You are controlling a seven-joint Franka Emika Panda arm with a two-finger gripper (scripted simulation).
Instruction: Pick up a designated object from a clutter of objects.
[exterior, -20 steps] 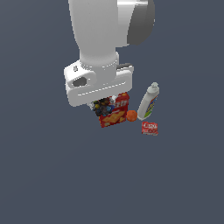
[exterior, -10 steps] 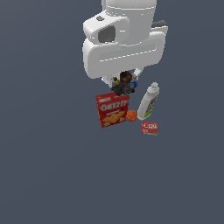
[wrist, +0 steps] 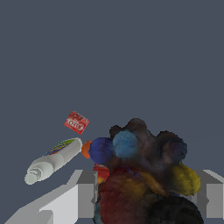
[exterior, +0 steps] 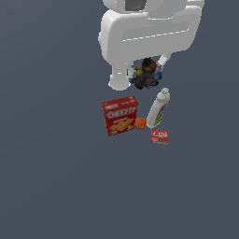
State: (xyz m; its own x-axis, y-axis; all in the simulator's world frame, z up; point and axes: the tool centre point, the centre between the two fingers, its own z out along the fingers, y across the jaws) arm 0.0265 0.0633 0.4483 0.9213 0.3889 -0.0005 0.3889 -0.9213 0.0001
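The claw (wrist: pixel 144 197) is closed on the dark lumpy object (exterior: pixel 145 75), held clear above the worktop (exterior: pixel 56 177) beyond the Cheez-It box (exterior: pixel 120 115) and white bottle (exterior: pixel 158 108), so the lift looks underway and next needs only a steady hold.

The small, lumpy dark object (wrist: pixel 144 175) with black, brown, blue, yellow and red patches sits clamped between the gripper (wrist: pixel 146 194) fingers. Well below the gripper lie the red Cheez-It cracker box (exterior: pixel 120 115), white labelled bottle (exterior: pixel 158 108), small orange ball (exterior: pixel 140 123) and small flat red packet (exterior: pixel 159 137).
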